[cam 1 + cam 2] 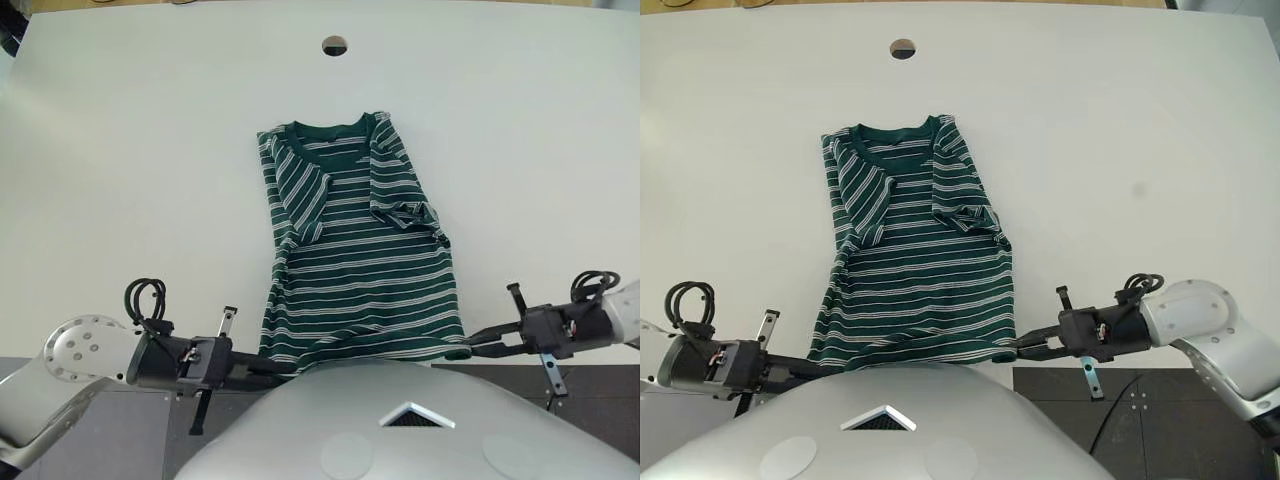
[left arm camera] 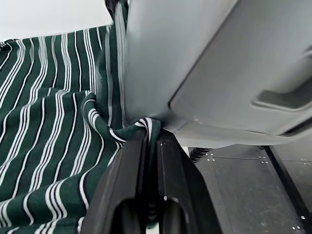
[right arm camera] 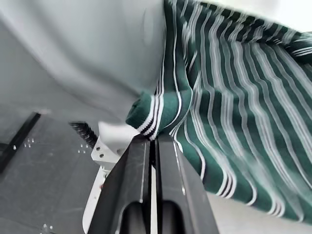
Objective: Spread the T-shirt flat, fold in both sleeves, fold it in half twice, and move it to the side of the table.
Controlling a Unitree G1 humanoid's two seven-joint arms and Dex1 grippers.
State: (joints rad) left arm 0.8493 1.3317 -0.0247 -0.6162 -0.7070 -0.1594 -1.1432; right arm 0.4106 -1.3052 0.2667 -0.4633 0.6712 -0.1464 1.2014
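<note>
Left fingers, right fingers pinch T-shirt hem; hole lies beyond collar.

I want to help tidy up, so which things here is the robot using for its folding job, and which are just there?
For the job: T-shirt; left gripper and right gripper, each pinching its bottom hem; table.
Just there: round hole in the tabletop; dark floor.

A broad white table, evenly lit, has a round hole near its far edge; dark floor shows past its near edge.
</note>
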